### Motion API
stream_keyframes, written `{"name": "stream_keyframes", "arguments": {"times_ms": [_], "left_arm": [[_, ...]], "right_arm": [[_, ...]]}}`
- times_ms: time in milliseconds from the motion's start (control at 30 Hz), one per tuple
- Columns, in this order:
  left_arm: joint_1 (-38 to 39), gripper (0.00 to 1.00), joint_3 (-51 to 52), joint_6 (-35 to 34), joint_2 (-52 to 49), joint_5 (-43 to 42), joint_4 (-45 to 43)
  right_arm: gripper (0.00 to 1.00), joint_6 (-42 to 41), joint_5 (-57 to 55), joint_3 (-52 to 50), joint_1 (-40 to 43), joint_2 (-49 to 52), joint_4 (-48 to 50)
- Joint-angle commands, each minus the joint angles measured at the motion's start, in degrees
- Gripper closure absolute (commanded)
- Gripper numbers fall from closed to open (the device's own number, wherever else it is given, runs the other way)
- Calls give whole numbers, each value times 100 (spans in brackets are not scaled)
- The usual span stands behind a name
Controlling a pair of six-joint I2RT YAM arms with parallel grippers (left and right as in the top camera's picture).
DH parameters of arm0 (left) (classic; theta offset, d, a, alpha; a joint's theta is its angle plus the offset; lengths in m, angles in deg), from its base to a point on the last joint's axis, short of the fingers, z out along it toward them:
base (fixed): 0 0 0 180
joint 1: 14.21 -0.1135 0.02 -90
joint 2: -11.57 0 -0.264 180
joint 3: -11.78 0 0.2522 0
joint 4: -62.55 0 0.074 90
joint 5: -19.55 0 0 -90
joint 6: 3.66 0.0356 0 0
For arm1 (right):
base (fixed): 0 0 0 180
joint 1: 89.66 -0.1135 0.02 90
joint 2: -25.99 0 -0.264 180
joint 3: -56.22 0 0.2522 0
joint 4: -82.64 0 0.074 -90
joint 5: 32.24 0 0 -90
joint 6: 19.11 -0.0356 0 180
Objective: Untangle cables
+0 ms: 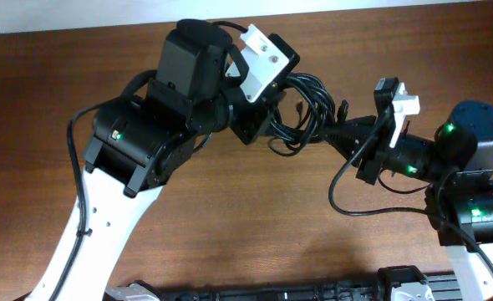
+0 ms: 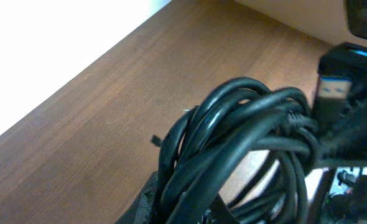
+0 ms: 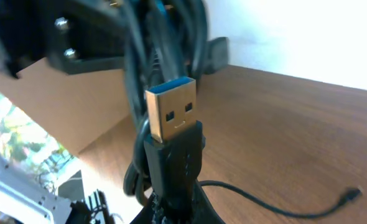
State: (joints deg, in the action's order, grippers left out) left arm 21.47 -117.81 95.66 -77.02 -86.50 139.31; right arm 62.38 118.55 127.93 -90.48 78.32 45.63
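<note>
Two arms meet over the far side of the bench (image 1: 255, 209), with a black cable bundle (image 1: 301, 109) hanging between them, clear of the wood. The left end effector (image 1: 267, 125) reaches into the bundle from its left; its fingers are buried under the loops, so whether they are spread or pressed together cannot be told. The left wrist view shows thick coils (image 2: 246, 130) arching right in front of the lens, above the bench.

The right end effector (image 1: 340, 132) comes in from the bundle's right and is pinched on a USB plug (image 3: 171, 118). The plug's black housing sits clamped at the bottom of the right wrist view, its metal tip pointing up against the hanging loops. Right of the plug, a thin lead (image 3: 283, 202) lies slack on the bench and ends in a small connector (image 3: 351, 195).
</note>
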Motion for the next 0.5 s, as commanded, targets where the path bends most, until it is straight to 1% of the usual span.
{"name": "stream_keyframes", "arguments": {"times_ms": [0,133,300,467], "left_arm": [[-59,100,-68,-269,140,442,-273],[-59,100,-68,-669,140,1080,-278],[-59,100,-68,-872,140,1657,-278],[-59,100,-68,-872,140,1740,-278]], "right_arm": [[96,264,680,13,7,-11,13],[96,275,780,13,7,-11,15],[96,275,798,13,7,-11,61],[96,275,798,13,7,-11,59]]}}
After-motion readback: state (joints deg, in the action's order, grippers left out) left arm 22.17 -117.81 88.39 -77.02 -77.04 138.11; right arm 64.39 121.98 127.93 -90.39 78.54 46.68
